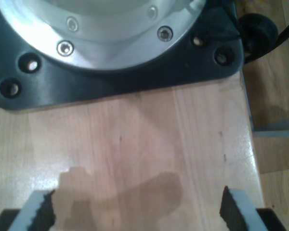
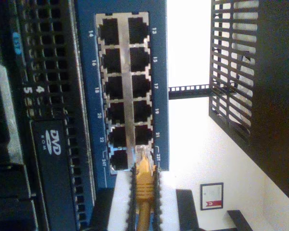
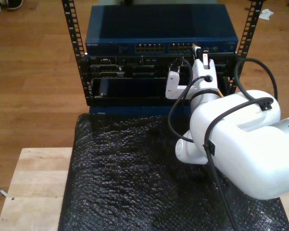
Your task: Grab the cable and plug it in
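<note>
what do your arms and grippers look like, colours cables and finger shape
My second arm is glossy white with rounded joint housings and thick black cables looped along it. My first gripper has light grey fingers lined with black ridged pads. My second gripper has dark, ridged fingers.

yellow-orange cable (image 2: 144,190), blue switch (image 2: 159,72)

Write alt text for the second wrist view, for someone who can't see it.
My second gripper holds the yellow-orange cable, its clear plug at a port near the end of a blue network switch with two rows of numbered ports. A black DVD drive sits beside the switch.
</note>
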